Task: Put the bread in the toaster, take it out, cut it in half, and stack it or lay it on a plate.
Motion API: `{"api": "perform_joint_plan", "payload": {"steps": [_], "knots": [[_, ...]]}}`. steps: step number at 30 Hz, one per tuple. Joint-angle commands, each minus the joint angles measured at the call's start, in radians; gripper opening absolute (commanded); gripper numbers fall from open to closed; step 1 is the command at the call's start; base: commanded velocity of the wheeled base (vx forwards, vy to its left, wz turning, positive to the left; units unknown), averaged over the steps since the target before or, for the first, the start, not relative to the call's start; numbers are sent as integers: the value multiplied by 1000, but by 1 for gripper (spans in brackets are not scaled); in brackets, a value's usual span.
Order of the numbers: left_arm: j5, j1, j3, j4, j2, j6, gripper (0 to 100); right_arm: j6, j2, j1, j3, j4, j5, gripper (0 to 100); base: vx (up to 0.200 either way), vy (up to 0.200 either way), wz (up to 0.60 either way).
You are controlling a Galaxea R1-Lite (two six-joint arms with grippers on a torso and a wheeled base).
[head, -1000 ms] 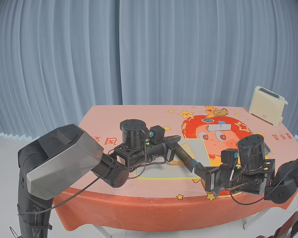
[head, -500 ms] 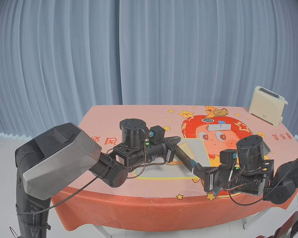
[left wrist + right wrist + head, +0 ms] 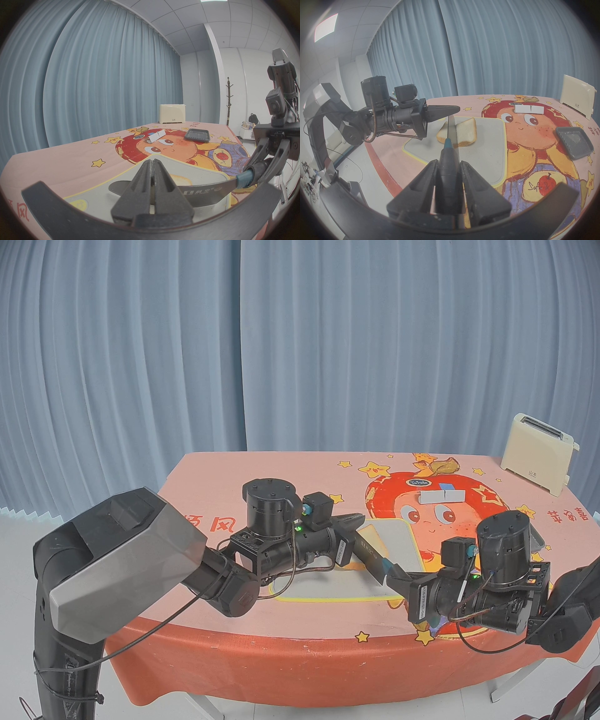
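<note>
Bread (image 3: 460, 130) lies on the board (image 3: 487, 147). Right gripper (image 3: 448, 164) squeezes the knife (image 3: 451, 137) across it to cut. Left gripper (image 3: 153, 162) sits closed, empty, beside it.

Bread (image 3: 465, 131) on board (image 3: 487, 156), knife (image 3: 203, 191) over it, toaster (image 3: 539, 454) behind, far right

Table (image 3: 250, 472) holds toaster (image 3: 539, 452), cutting board (image 3: 405, 539), black tray (image 3: 574, 141).

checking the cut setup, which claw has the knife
The right claw: it grips the knife by its handle, blade over the bread. The left claw is shut on nothing.
</note>
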Motion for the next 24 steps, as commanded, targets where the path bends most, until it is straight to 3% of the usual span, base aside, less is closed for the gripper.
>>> {"api": "perform_joint_plan", "payload": {"steps": [1,24], "knots": [[0,-5,-14,2,-5,0,0,-2,17,-1,18,4,-1,0,0,0,0],[0,17,-16,4,-14,0,0,-1,17,-1,14,-3,-1,0,0,0,0]]}}
